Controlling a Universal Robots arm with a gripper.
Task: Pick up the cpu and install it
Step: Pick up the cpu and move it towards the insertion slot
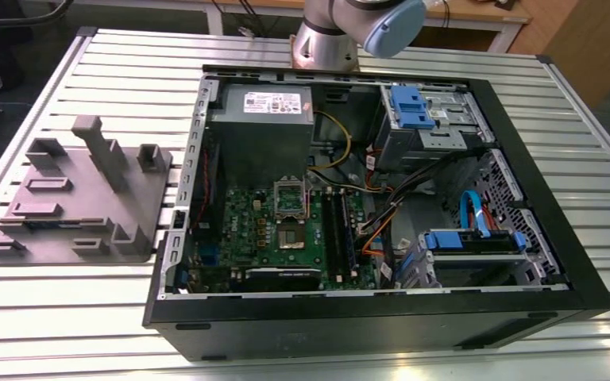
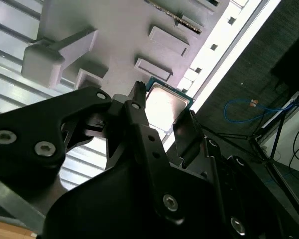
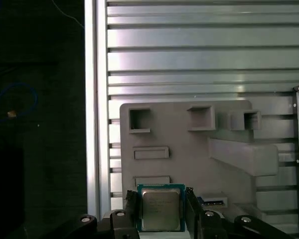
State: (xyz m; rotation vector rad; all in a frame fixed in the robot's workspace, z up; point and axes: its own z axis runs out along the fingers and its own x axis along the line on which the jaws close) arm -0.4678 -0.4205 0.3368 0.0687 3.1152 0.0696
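Reader: Where is the cpu (image 3: 160, 209)?
Legend: Between the gripper's (image 3: 160, 195) two black fingers (image 3: 131, 208), which pinch its opposite edges — pale metal top and green rim visible in both wrist views.
Reader: What lies behind it?
Legend: Grey tray (image 3: 189, 154) with raised blocks and recesses, resting on the slatted tabletop (image 3: 189, 50). In the exterior view the tray sits just beside the open case (image 1: 390, 325), toward the exterior view's left — a silver socket frame (image 1: 289, 197) shows on the board (image 1: 263, 230) inside the case.
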